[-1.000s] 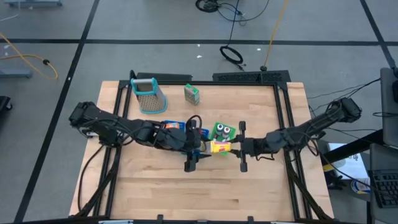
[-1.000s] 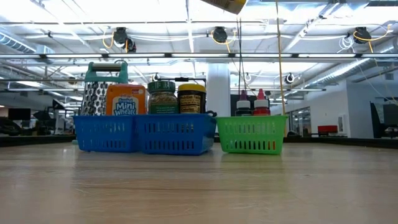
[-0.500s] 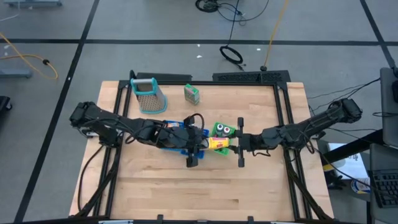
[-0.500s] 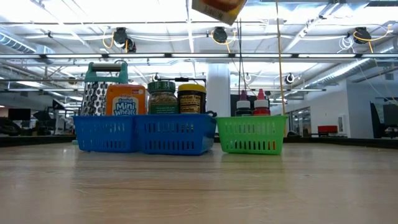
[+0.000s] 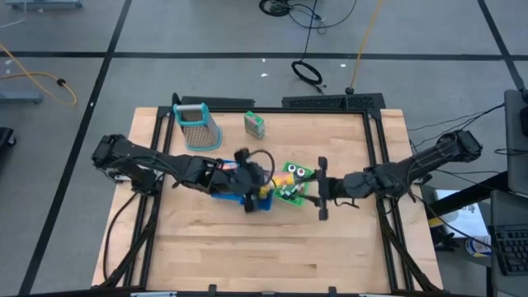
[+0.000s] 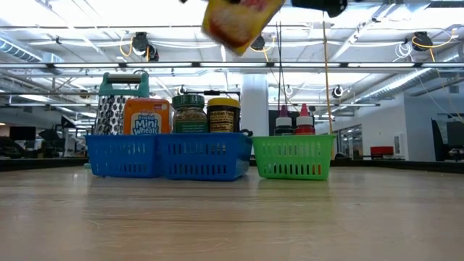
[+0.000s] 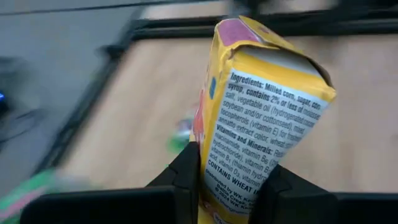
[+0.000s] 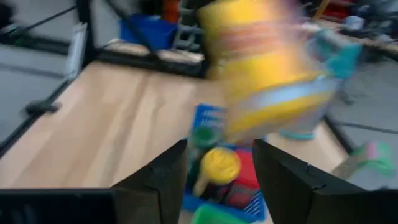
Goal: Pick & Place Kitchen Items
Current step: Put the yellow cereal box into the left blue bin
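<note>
Two dark, slender jointed arms trailing black cables, each ending in blocky black fingers (image 8: pixel 163 177).

High view: overhead camera facing straight down, framing the whole tabletop (image 5: pixel 330 247) and both arms from far off. Low view: camera at tabletop height, facing level across the wood toward the blue basket (image 6: pixel 168 156), the green basket (image 6: pixel 293 156) and the room behind. Left wrist view: camera just behind the left hand (image 7: pixel 230 180), very near the yellow box (image 7: pixel 261 118) between its fingers. Right wrist view: camera behind the right hand (image 8: pixel 217 180), facing that same box. All four views share the box.
</note>
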